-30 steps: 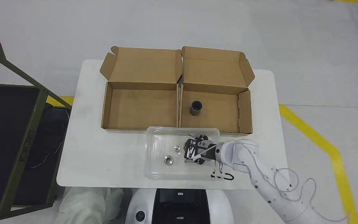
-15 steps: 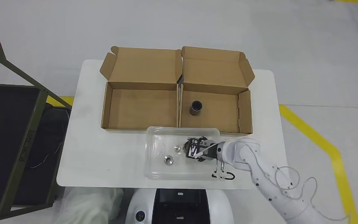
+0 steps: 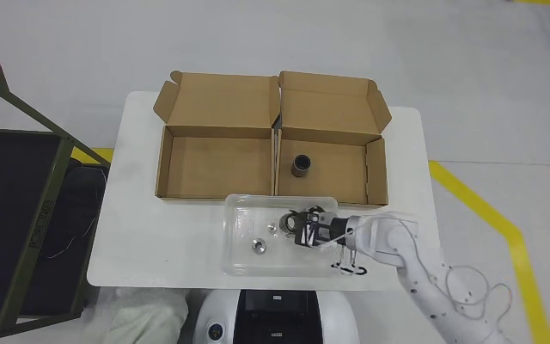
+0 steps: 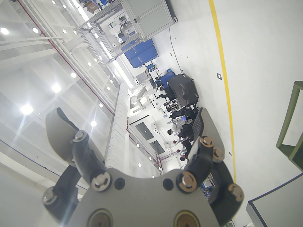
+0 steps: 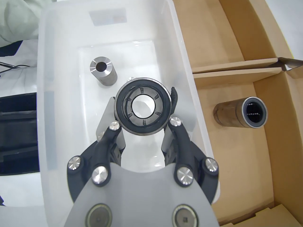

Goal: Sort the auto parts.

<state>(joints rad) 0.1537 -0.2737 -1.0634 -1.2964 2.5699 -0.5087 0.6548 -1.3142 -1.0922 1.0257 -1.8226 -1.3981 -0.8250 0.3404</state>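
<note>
My right gripper point(image 5: 142, 101) is shut on a dark-rimmed cylindrical bearing point(image 5: 143, 85), held over the clear plastic bin point(image 5: 182, 48). In the top view that gripper point(image 3: 304, 229) hangs above the bin's right half with the bearing point(image 3: 296, 225) at its tip. A silver bushing point(image 5: 103, 70) stands on the bin floor just beyond it. A second bearing point(image 5: 241, 115) stands upright in the right cardboard box point(image 3: 331, 168). The left cardboard box point(image 3: 215, 163) holds nothing I can see. My left gripper point(image 4: 130, 124) is open and points out into the room.
The two open boxes stand side by side at the back of the white table point(image 3: 137, 215), their flaps raised. The bin sits in front of them near the table's front edge. Two small silver parts point(image 3: 258, 245) lie in the bin's left half.
My right gripper has shifted a little to the right over the bin with the bearing in it, and the arm behind it has swung rightward.
</note>
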